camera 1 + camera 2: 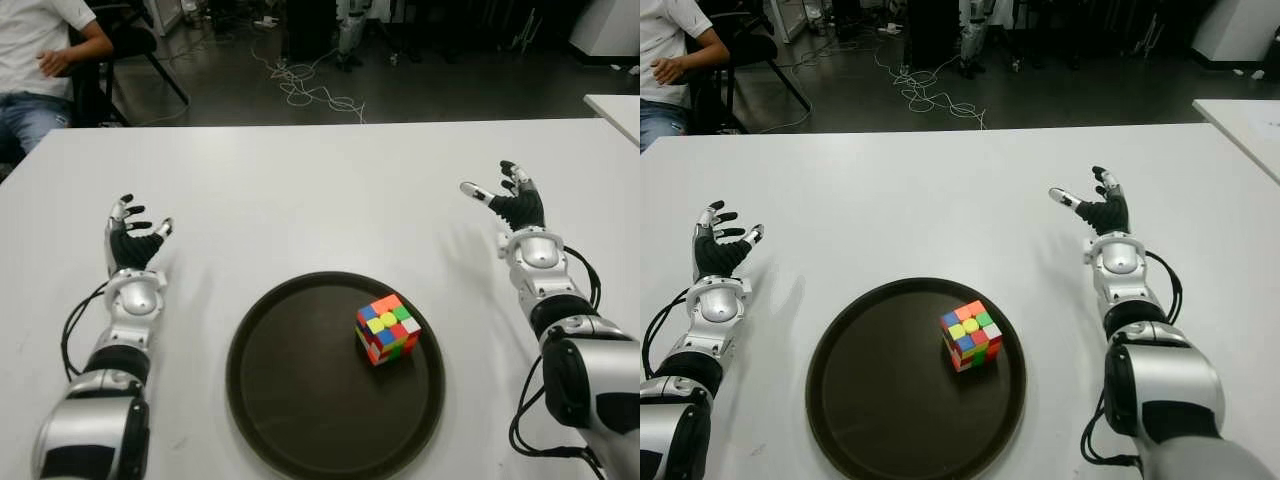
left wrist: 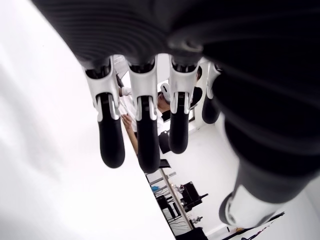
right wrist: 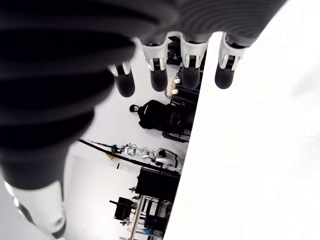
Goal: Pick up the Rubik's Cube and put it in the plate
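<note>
The Rubik's Cube (image 1: 387,327) with mixed coloured squares sits inside the round dark plate (image 1: 290,400), on its right half. My left hand (image 1: 133,235) is over the table to the left of the plate, fingers spread and holding nothing. My right hand (image 1: 503,196) is to the right and farther back than the plate, fingers spread with nothing in them. Both wrist views show straight fingers (image 2: 142,135) and fingers (image 3: 187,70) with nothing held.
The white table (image 1: 320,190) runs wide behind the plate. A seated person (image 1: 35,60) is at the far left beyond the table's back edge. Cables (image 1: 310,90) lie on the dark floor behind. Another white table corner (image 1: 615,105) shows at the far right.
</note>
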